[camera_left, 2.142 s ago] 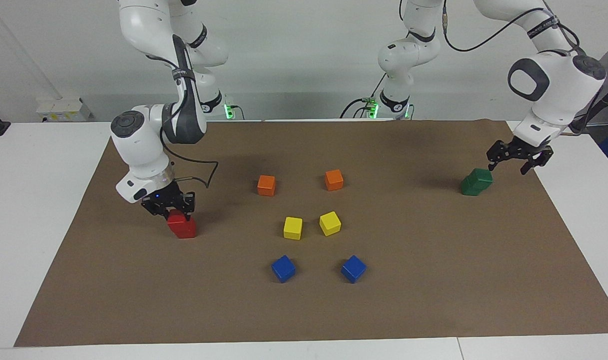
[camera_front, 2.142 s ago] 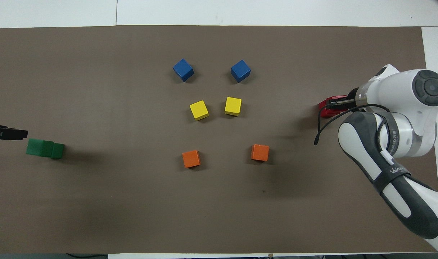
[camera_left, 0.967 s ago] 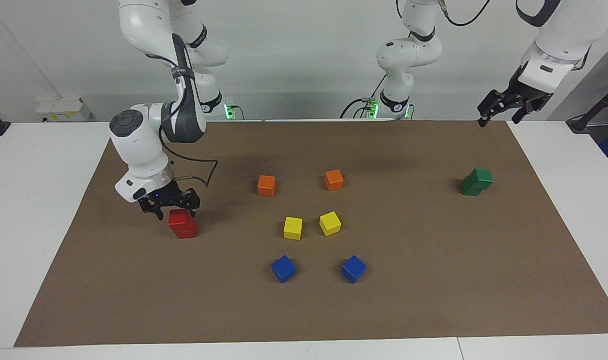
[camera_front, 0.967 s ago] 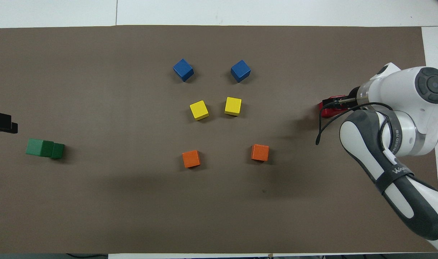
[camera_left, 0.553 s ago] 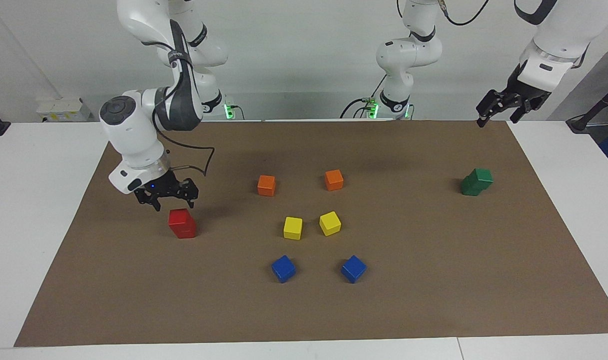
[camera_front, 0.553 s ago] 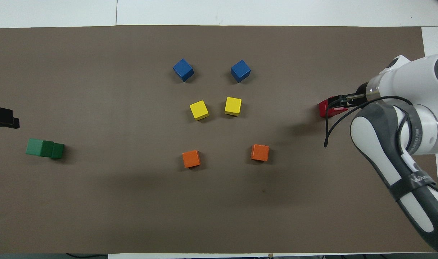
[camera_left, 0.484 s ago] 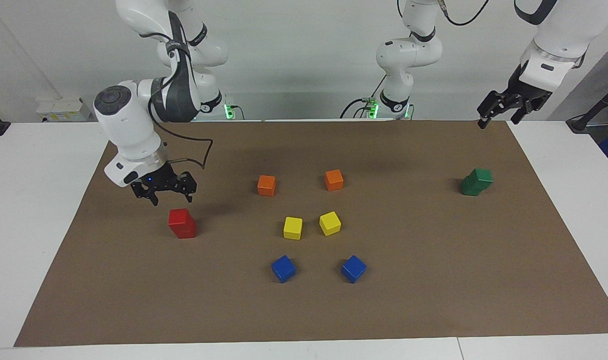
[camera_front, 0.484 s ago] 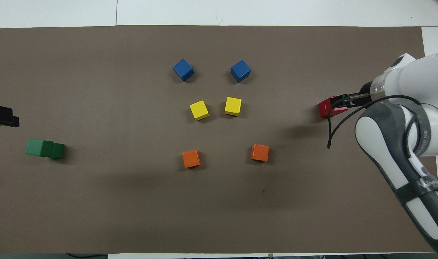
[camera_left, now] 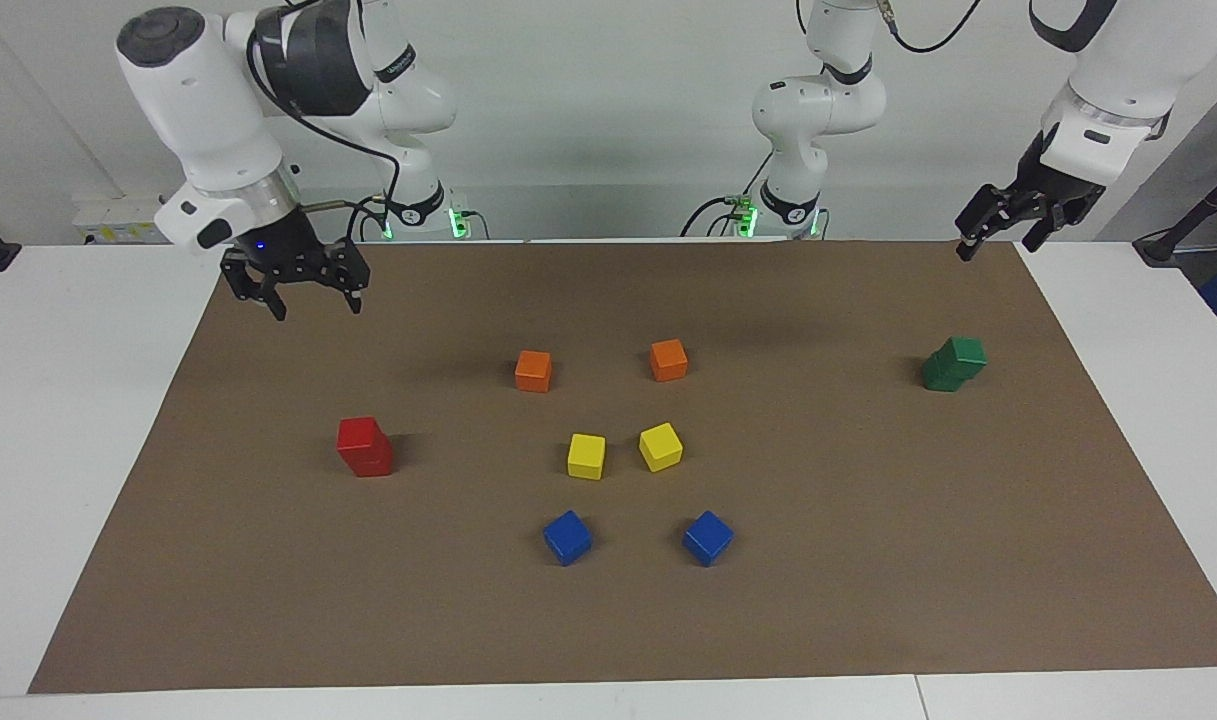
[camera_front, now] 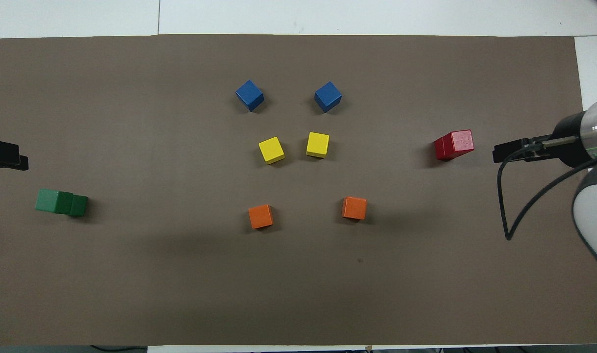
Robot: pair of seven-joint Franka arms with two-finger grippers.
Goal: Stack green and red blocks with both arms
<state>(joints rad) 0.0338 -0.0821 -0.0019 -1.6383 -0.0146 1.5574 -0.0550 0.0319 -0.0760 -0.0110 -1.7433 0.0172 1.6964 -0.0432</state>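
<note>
Right gripper (camera_left: pixel 310 298) raised in the air over the middle of the brown mat's (camera_left: pixel 868 560) right-arm end; fingers (camera_left: pixel 278 306) spread apart, holding nothing, touching nothing. Left gripper (camera_left: pixel 1003 232) high over the middle of the mat's edge at the left arm's end; fingers apart, empty as well.

Two red blocks (camera_left: pixel 364 446) stacked one on the other, resting on the mat toward the right arm's end, upper cube squarely over the lower. Two green blocks (camera_left: pixel 954 363) stacked toward the left arm's end, close to that edge of the mat, upper cube turned and offset so the lower one sticks out beneath.

In the mat's middle: two orange cubes (camera_left: pixel 533 371) nearest the robots, two yellow cubes (camera_left: pixel 586 456) next, two blue cubes (camera_left: pixel 567 537) farthest, each pair side by side and apart.

Mat laid flat on a white table (camera_left: pixel 68 400), white margin showing at both ends and along the edge away from the robots. Pale grey wall (camera_left: pixel 588 100) at the robots' backs, arm bases with green lights at its foot.
</note>
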